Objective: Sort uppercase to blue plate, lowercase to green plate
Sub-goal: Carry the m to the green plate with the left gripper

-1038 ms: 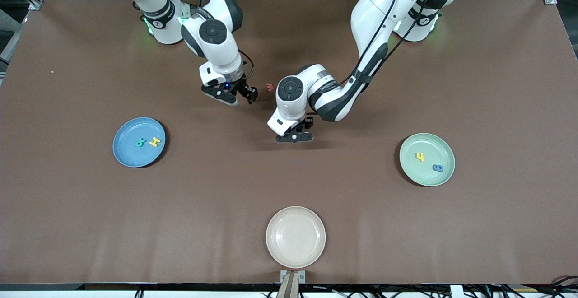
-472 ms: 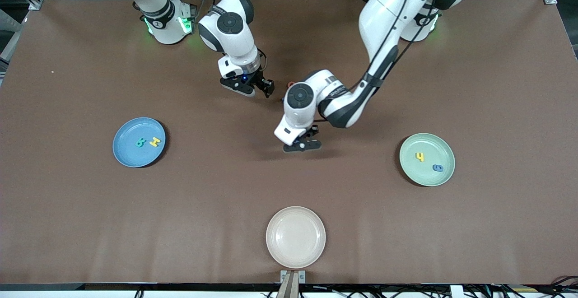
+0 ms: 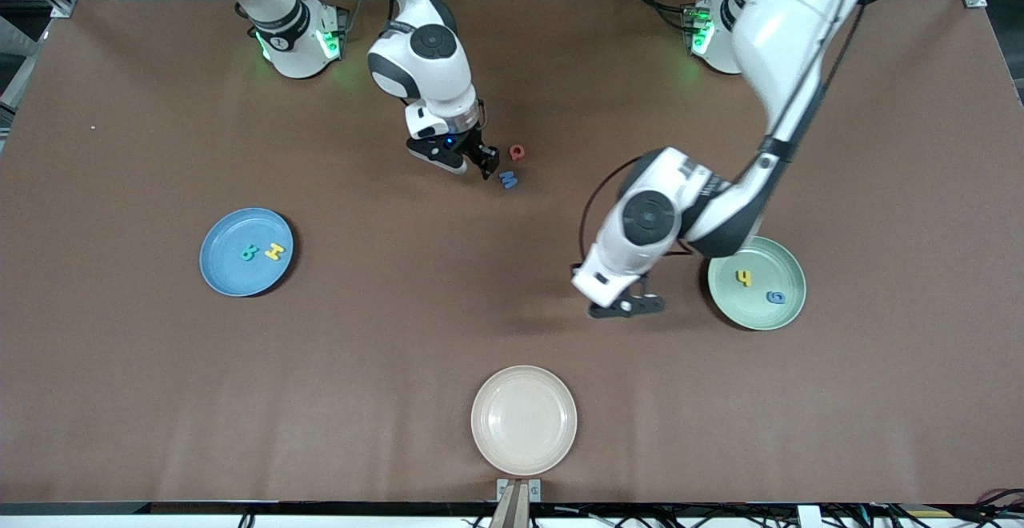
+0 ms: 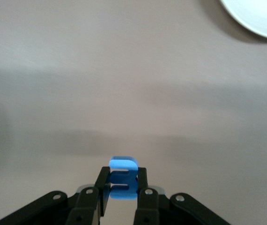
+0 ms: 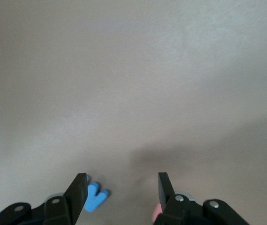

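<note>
My left gripper (image 3: 630, 305) hangs over bare table beside the green plate (image 3: 788, 272), shut on a small blue comb-shaped lowercase letter (image 4: 122, 178) that stands upright between its pads. A yellow h (image 3: 744, 278) and a blue g (image 3: 774, 297) lie on that plate. My right gripper (image 3: 486, 166) is open, low over the table middle, right beside the blue M (image 3: 508, 180); the red Q (image 3: 518, 152) lies just farther back. In the right wrist view the M (image 5: 95, 197) lies just inside one finger. The blue plate (image 3: 220, 272) holds the teal B (image 3: 249, 254) and yellow H (image 3: 274, 252).
A cream plate (image 3: 523, 448) sits near the table's front edge, midway between the two coloured plates. A pale plate rim (image 4: 260, 16) shows at a corner of the left wrist view. A bit of red foam (image 5: 156, 213) peeks out by the right gripper's other finger.
The left gripper has shut on the blue letter and carried it from the table middle toward the green plate. The right gripper has moved toward the left arm's end, up to the M and Q.
</note>
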Robot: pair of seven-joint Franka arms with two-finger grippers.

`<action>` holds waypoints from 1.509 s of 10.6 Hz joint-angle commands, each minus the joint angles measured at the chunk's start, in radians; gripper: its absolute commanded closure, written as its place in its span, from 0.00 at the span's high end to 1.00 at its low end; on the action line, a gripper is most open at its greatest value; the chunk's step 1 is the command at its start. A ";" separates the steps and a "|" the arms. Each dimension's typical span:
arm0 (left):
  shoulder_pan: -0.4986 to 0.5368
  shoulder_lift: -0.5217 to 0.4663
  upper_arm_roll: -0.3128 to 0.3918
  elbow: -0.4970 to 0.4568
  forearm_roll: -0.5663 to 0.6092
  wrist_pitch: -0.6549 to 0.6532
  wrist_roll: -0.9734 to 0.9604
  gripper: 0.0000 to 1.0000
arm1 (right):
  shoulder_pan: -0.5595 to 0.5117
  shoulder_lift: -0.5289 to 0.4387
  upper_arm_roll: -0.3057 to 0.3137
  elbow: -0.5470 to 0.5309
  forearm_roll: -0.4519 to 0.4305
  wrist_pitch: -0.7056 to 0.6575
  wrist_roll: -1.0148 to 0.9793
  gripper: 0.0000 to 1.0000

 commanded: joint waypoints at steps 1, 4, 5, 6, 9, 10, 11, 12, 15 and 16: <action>0.090 -0.053 -0.023 -0.042 -0.004 -0.071 0.125 0.00 | 0.004 0.113 0.006 0.131 -0.034 -0.019 0.069 0.68; 0.202 -0.079 -0.023 -0.049 -0.004 -0.137 0.273 0.00 | 0.030 0.170 0.006 0.194 -0.037 -0.034 0.126 0.68; 0.223 -0.088 -0.023 -0.049 -0.004 -0.159 0.303 0.00 | 0.032 0.187 0.006 0.199 -0.037 -0.035 0.132 0.68; 0.236 -0.097 -0.017 -0.046 -0.004 -0.180 0.352 0.00 | 0.038 0.207 0.006 0.216 -0.037 -0.035 0.157 0.68; 0.288 -0.113 -0.011 -0.060 -0.004 -0.233 0.509 0.00 | 0.046 0.224 0.008 0.224 -0.034 -0.036 0.183 0.65; 0.301 -0.116 -0.006 -0.087 -0.003 -0.231 0.537 0.00 | 0.046 0.233 0.008 0.227 -0.034 -0.036 0.183 0.65; 0.322 -0.120 -0.003 -0.097 -0.003 -0.231 0.592 0.00 | 0.047 0.239 0.008 0.230 -0.032 -0.036 0.186 0.64; 0.342 -0.120 -0.002 -0.114 -0.003 -0.227 0.633 0.00 | 0.047 0.242 0.014 0.233 -0.031 -0.036 0.189 0.63; 0.350 -0.122 0.014 -0.161 -0.003 -0.196 0.635 0.00 | 0.046 0.241 0.018 0.234 -0.021 -0.038 0.194 0.61; 0.350 -0.122 0.021 -0.170 -0.003 -0.191 0.637 0.00 | 0.046 0.241 0.023 0.242 -0.021 -0.048 0.206 0.61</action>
